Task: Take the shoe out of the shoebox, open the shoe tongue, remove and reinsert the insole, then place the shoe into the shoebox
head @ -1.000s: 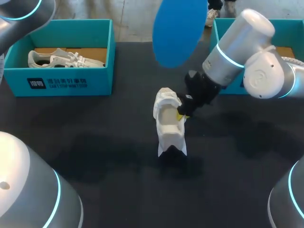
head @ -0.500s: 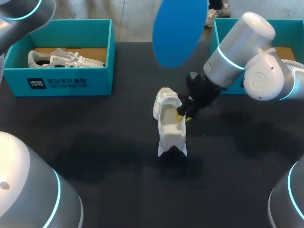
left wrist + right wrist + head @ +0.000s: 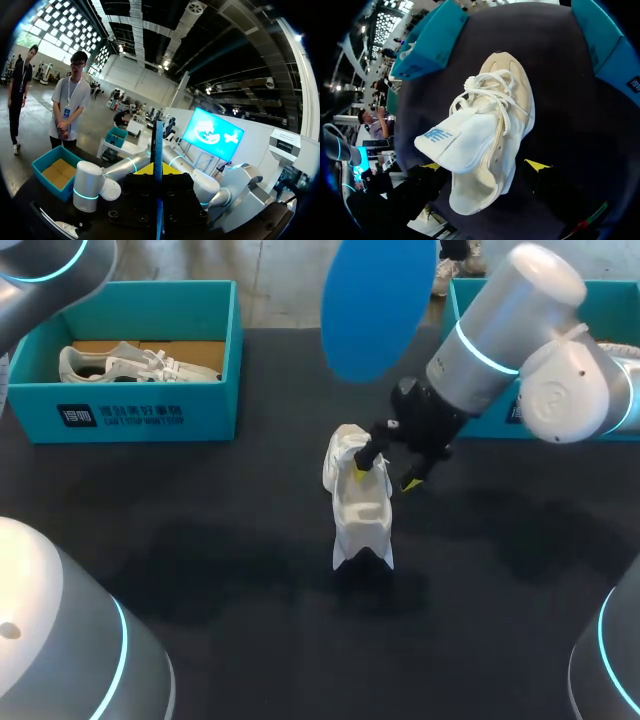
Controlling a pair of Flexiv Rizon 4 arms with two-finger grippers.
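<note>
White and cream, the shoe [image 3: 358,512] stands near the middle of the black table [image 3: 200,550]. It is well apart from the teal shoebox [image 3: 215,390] on the left and from the second teal box [image 3: 460,305], half hidden behind my right arm.

A second ago the right claw [image 3: 385,479] had its yellow tips pressed together at the shoe's rim, and half a second ago it was the same. Now they have sprung apart, one tip over the shoe's opening, the other out beside it over bare table. The shoe itself has not shifted.

In the right wrist view the shoe lies between the spread fingers [image 3: 538,164]; whether either touches it I cannot tell. The tongue [image 3: 452,145] is drawn out from under the loose laces [image 3: 490,92] and folded back toward the claw. I judge the tongue step done and the hold just let go.

High over the table's far side hangs a blue oval piece [image 3: 378,305], by its outline most likely the insole. In the left wrist view a thin blue edge stands ahead of the left claw [image 3: 157,175], and that claw pinches it. If it is the insole, putting it back is the step ahead.

As for writing, the left shoebox bears black print [image 3: 120,417] on its front wall, a square mark and a line of characters too small to make out. The tongue carries a blue emblem [image 3: 436,135]. Inside that box lies another pale shoe [image 3: 130,365]
</note>
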